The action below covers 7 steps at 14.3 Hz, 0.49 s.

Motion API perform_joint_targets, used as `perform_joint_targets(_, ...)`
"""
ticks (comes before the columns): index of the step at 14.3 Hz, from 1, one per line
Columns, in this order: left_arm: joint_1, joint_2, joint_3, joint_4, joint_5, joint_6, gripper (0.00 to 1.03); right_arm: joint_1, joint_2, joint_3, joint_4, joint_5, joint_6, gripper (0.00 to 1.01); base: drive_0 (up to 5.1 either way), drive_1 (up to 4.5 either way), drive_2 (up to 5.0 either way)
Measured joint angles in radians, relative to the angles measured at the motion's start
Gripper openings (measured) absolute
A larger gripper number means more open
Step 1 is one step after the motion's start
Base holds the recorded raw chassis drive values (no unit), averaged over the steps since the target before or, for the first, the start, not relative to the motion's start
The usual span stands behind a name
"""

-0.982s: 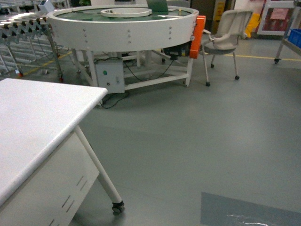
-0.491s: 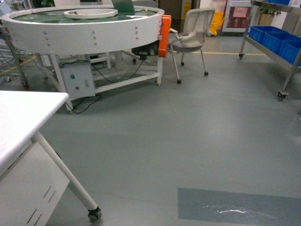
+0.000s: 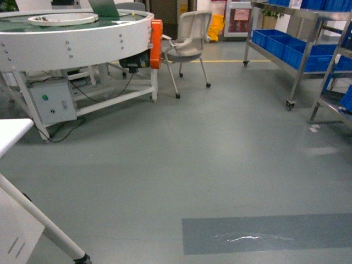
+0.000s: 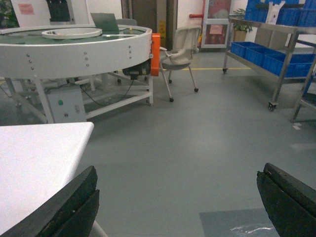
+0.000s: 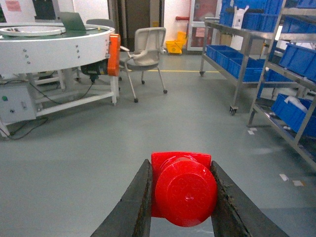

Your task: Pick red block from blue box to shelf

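Red block (image 5: 183,191) clamped between the two dark fingers of the right claw (image 5: 180,197), stud end facing the wrist camera, carried above grey floor. Left claw (image 4: 177,207) spread wide, nothing between its fingers; white tabletop (image 4: 34,163) corner just beside its left finger. Steel shelf (image 5: 247,54) with dark blue crates (image 5: 237,61) stands well apart, beyond the block to the right. Round white conveyor table (image 3: 77,38) and grey chair (image 3: 187,41) left of the shelf.
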<state>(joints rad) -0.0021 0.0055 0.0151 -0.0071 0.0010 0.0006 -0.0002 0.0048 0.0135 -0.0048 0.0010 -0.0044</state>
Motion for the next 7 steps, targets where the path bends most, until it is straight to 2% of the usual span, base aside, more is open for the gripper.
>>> perform_joint_targets(7,0.0,0.0,0.0,0.005,-0.002,0.0,0.98,0.0,0.0,0.0,0.002,0.0,0.0,0.24,0.0,4.35,-4.3)
